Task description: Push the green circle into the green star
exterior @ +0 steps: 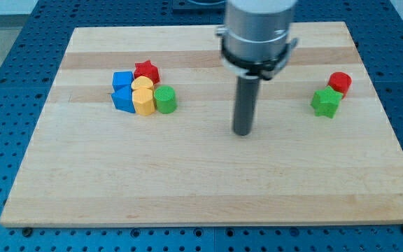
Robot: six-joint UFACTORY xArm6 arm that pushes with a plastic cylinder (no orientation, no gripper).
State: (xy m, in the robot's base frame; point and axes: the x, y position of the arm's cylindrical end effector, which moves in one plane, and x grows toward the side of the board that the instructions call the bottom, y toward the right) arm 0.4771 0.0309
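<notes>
The green circle sits at the right end of a cluster of blocks on the view's left. The green star lies far off on the view's right, touching a red circle above it. My tip rests on the board between them, well to the right of the green circle and slightly lower, touching no block.
The cluster holds a red star, two blue blocks and two yellow blocks, packed against the green circle's left. The wooden board lies on a blue perforated table.
</notes>
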